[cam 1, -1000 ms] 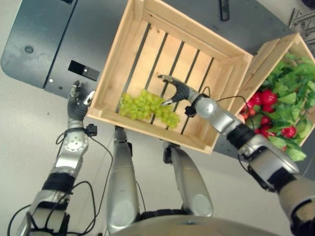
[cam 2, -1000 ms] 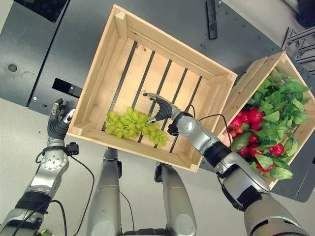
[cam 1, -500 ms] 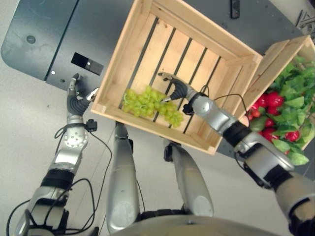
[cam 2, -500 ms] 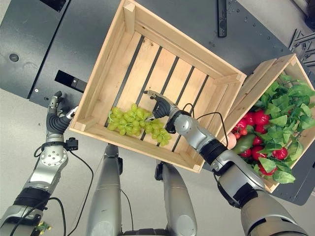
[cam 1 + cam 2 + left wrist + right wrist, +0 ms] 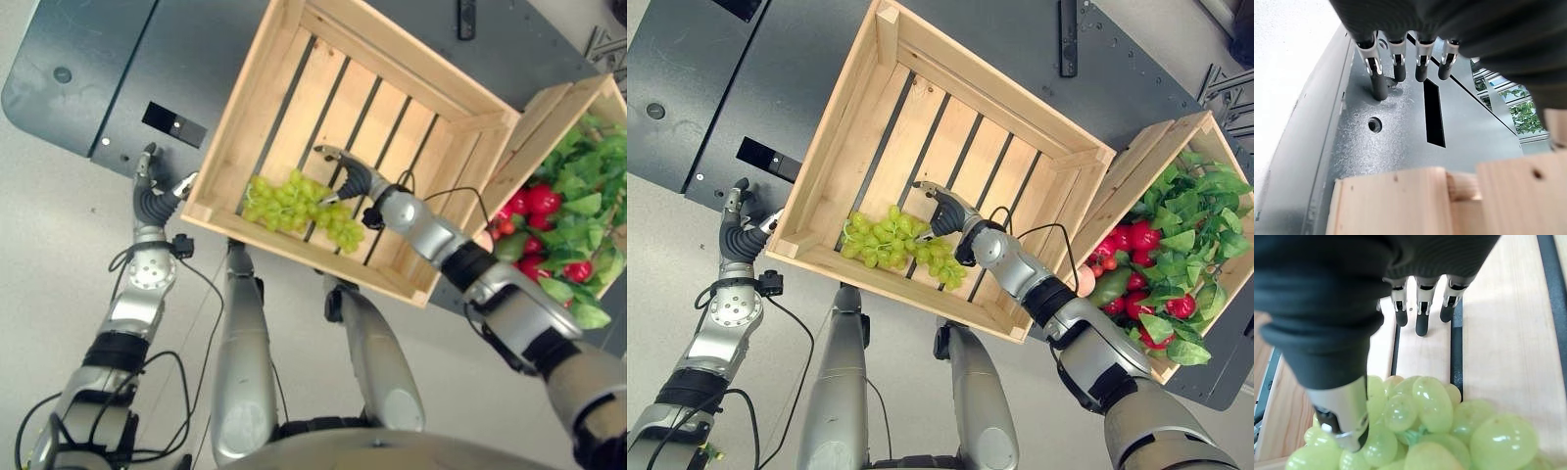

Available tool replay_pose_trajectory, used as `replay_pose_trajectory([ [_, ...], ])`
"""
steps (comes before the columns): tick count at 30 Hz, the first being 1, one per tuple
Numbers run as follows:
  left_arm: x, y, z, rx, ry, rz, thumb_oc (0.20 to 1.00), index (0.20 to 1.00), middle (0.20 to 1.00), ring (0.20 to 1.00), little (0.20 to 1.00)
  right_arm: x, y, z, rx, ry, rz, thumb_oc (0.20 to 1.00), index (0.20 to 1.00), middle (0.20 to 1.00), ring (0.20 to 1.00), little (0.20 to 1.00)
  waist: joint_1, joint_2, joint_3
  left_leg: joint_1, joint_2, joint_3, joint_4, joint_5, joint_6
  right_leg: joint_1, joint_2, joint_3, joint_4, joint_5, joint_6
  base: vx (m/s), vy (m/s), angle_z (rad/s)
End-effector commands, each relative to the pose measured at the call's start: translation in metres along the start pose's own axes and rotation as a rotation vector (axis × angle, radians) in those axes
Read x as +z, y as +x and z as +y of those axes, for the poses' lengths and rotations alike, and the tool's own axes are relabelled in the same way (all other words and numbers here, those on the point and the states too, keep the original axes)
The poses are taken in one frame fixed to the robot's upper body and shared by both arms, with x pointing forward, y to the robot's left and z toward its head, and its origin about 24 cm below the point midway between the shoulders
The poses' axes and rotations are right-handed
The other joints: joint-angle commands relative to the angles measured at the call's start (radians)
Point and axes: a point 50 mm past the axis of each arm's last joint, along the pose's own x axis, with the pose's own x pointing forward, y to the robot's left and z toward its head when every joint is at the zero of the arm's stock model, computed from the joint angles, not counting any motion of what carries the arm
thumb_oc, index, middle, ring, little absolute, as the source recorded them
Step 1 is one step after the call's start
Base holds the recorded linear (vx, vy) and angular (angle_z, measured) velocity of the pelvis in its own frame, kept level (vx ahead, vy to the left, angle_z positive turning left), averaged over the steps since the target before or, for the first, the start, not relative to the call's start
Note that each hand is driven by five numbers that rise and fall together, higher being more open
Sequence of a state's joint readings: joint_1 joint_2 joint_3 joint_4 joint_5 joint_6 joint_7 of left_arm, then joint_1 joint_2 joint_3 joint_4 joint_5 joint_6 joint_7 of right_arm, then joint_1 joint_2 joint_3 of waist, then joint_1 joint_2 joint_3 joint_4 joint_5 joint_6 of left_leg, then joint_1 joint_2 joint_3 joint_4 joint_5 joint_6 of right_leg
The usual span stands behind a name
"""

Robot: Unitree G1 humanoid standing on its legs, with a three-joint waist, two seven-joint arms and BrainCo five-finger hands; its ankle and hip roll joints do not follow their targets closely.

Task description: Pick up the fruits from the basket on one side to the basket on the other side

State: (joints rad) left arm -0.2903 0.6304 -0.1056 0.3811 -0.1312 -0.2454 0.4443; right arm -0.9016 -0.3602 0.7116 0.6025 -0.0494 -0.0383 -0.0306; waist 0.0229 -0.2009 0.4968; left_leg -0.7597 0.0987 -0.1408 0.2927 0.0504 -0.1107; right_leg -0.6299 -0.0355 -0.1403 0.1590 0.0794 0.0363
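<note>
since half a second ago almost nothing has moved. left hand, fingers straight, hovers over the dark grey platform beside the slatted wooden crate. right hand, fingers spread, rests its thumb on the green grapes inside it; the other crate holds leafy produce.

— Where's the fruit?

— A bunch of green grapes lies flat on the slats of the big wooden crate, stretched along its near wall, toward the left corner.

— And the other basket?

— A second wooden crate stands just to the right, touching the first at a corner. It is packed with green leaves, red fruits and a green fruit against its near wall.
</note>
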Motion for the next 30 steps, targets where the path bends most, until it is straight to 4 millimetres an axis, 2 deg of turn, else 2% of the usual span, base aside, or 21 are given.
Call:
replay_pose_trajectory([
  [1,-0.005,-0.005,-0.001,-0.029,0.052,0.006,1.0,1.0,1.0,1.0,1.0,-0.002,-0.002,0.028,0.097,0.026,0.015,1.0,1.0,1.0,1.0,1.0,0.018,-0.054,0.023,0.026,0.001,0.001,0.013,-0.03,0.009,0.004,-0.055,0.04,0.057,-0.053,0.1,0.0,0.0,0.0],
  [11,-0.008,-0.004,0.008,-0.003,0.083,0.017,1.0,1.0,1.0,1.0,1.0,0.009,-0.014,0.019,0.111,0.006,-0.072,1.0,1.0,1.0,1.0,1.0,0.0,-0.08,0.023,0.032,0.004,0.004,0.008,-0.022,0.011,0.011,-0.054,0.044,0.052,-0.048,0.103,0.0,0.0,0.0],
  [15,-0.006,-0.004,0.015,-0.003,0.103,0.002,1.0,1.0,1.0,1.0,1.0,0.013,-0.035,0.007,0.127,0.017,-0.144,1.0,1.0,1.0,1.0,1.0,-0.01,-0.104,0.023,0.042,0.005,0.001,0.004,-0.023,0.011,0.022,-0.054,0.04,0.05,-0.05,0.106,0.0,0.0,0.0],
  [18,-0.006,-0.004,0.02,-0.003,0.115,-0.001,1.0,1.0,1.0,1.0,1.0,0.009,-0.049,0.002,0.137,0.025,-0.153,1.0,1.0,1.0,1.0,1.0,-0.015,-0.117,0.023,0.047,0.006,0.001,0.002,-0.024,0.011,0.028,-0.053,0.037,0.048,-0.05,0.107,0.0,0.0,0.0],
  [24,-0.006,-0.005,0.025,-0.008,0.126,-0.002,1.0,1.0,1.0,1.0,1.0,0.007,-0.07,-0.013,0.123,0.033,-0.167,1.0,1.0,1.0,1.0,1.0,-0.017,-0.131,0.023,0.054,0.009,-0.001,0.001,-0.026,0.011,0.04,-0.051,0.035,0.044,-0.049,0.108,0.0,-0.002,0.01],
  [30,-0.006,-0.006,0.027,-0.013,0.13,-0.005,1.0,1.0,1.0,1.0,1.0,0.005,-0.083,-0.018,0.119,0.06,-0.173,1.0,1.0,1.0,1.0,1.0,-0.02,-0.135,0.023,0.058,0.007,-0.001,0.006,-0.031,0.011,0.047,-0.05,0.036,0.045,-0.052,0.108,0.0,0.0,0.0],
])
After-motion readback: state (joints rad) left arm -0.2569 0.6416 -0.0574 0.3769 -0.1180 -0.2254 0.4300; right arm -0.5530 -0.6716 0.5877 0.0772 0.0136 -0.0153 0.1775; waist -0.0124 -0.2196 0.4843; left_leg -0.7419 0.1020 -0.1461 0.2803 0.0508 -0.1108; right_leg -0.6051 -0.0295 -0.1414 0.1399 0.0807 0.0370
